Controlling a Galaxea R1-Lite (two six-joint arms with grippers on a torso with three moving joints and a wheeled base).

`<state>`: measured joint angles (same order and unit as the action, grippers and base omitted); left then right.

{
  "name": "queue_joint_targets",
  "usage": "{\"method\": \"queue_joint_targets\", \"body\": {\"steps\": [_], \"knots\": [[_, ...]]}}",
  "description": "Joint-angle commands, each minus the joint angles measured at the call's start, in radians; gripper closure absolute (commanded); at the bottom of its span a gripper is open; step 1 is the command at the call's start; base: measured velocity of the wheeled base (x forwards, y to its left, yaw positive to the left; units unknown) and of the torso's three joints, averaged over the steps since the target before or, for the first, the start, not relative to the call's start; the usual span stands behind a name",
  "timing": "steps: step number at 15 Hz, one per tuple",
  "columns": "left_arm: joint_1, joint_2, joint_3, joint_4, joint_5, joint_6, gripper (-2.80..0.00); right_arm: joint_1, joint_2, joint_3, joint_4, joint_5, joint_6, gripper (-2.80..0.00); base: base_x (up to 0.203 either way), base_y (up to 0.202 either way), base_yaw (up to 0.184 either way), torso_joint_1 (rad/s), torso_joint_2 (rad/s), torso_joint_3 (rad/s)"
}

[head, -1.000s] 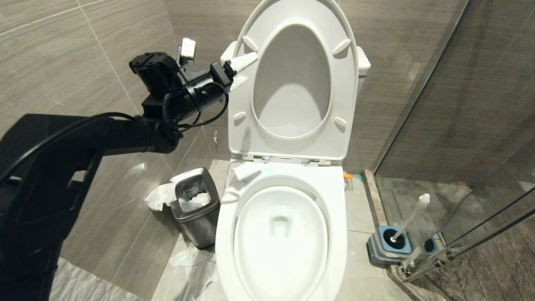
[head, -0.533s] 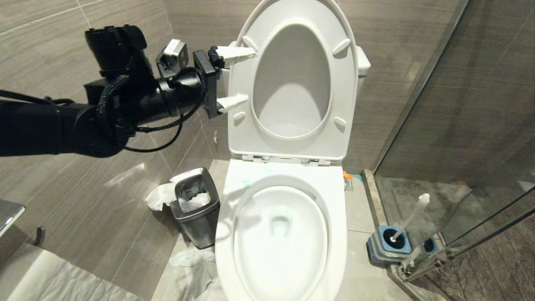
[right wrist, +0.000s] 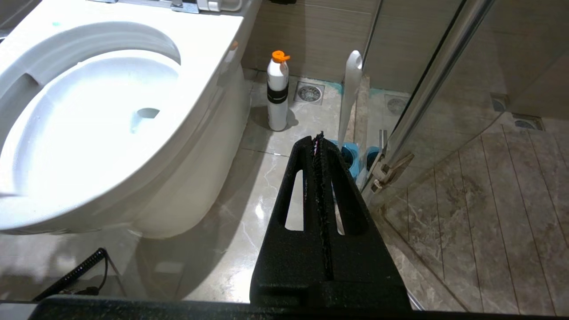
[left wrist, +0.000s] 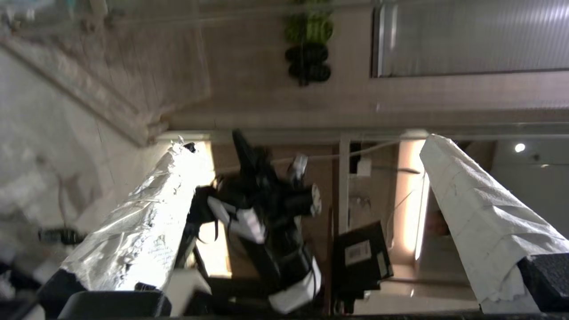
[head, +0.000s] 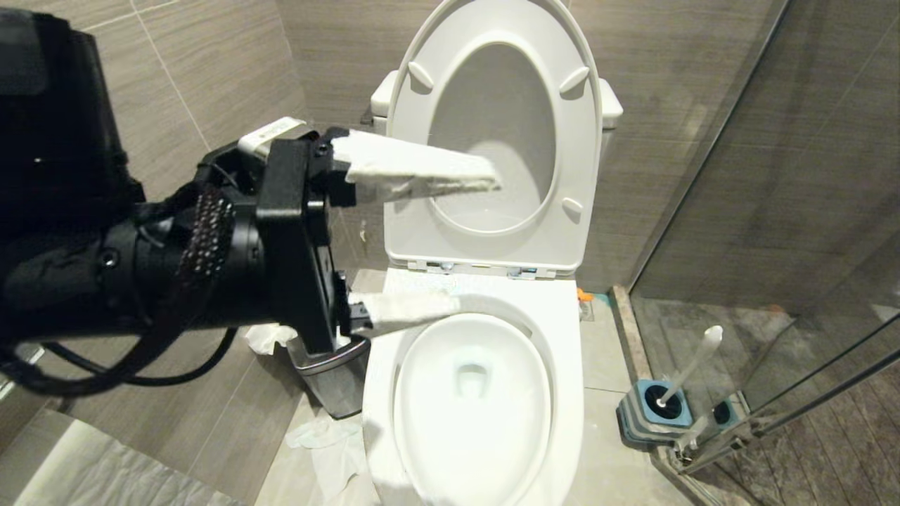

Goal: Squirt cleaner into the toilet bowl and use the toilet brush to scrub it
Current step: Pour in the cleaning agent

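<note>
Head view: left gripper [head: 422, 242] hangs in the air in front of the raised seat and lid [head: 492, 133], white-wrapped fingers [head: 415, 169] spread as wide as they go, holding nothing. The toilet bowl [head: 472, 400] stands open below it, faint blue cleaner tint [head: 470, 376] at the outlet. The toilet brush [head: 692, 365] sits in its blue-and-grey base [head: 654, 411] on the floor to the right of the bowl, by the glass shower door [head: 794, 295] — handle leaning, long axis running from the base up and away toward the back wall, rounded end uppermost. Risk, as judged: the left arm is on the far side from the brush; a reach across could clip the upright seat and knock it down. Left wrist view: both wrapped fingers apart, nothing between them; the scene beyond is blurred. Right wrist view: right gripper [right wrist: 318, 138] has its black fingers pressed together, empty, still well away from the brush; a white cleaner bottle with an orange cap [right wrist: 278, 91] stands upright beside the bowl [right wrist: 133, 111]. Risk: the slim leaning handle stands close to the glass — a careless grasp may tip the base.
</note>
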<state>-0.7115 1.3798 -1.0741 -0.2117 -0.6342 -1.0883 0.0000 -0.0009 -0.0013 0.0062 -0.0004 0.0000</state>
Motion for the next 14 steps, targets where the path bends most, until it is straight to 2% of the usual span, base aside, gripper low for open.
{"method": "queue_joint_targets", "body": {"steps": [1,2,3,5,6,7,8,11,14], "knots": [[-0.066,-0.066,0.007,0.084,0.141,0.052,-2.80,0.000,0.000,0.001,0.000,0.000,0.000,0.00,0.000,0.000,0.000,0.000,0.00,0.000],[-0.075,-0.064,0.007,0.133,0.196,0.127,-2.80,0.000,-0.001,0.001,0.000,0.000,0.000,0.00,0.000,0.000,0.000,0.000,0.00,0.000],[-0.077,-0.061,0.008,0.185,0.223,0.203,-2.80,0.000,-0.001,0.001,0.000,0.000,0.000,0.00,0.000,0.000,0.000,0.000,0.00,0.000],[-0.079,-0.063,0.009,0.309,0.259,0.396,-2.80,0.000,0.001,0.000,0.000,0.000,0.000,0.00,0.000,0.000,0.000,0.000,0.00,0.000],[-0.079,-0.063,0.013,0.357,0.300,0.480,-2.80,0.000,0.000,0.000,0.000,0.000,0.000,0.00,0.000,0.000,0.000,0.000,0.00,0.000],[-0.080,-0.057,0.019,0.389,0.356,0.557,-2.80,0.000,0.000,0.001,0.000,0.000,0.000,0.00,0.000,0.000,0.000,0.000,0.00,0.000],[-0.080,-0.046,0.019,0.405,0.383,0.619,-2.80,0.000,0.001,0.000,0.000,0.000,0.000,0.00,0.000,0.000,0.000,0.000,0.00,0.000],[-0.096,-0.048,-0.006,0.557,0.393,0.690,-2.80,0.000,0.000,0.000,0.000,0.000,0.000,0.00,0.000,0.000,0.000,0.000,0.00,0.000],[-0.115,-0.055,-0.069,0.751,0.392,0.700,-2.80,0.000,0.001,0.000,0.000,0.000,0.000,0.00,0.000,0.000,0.000,0.000,0.00,0.000]]}}
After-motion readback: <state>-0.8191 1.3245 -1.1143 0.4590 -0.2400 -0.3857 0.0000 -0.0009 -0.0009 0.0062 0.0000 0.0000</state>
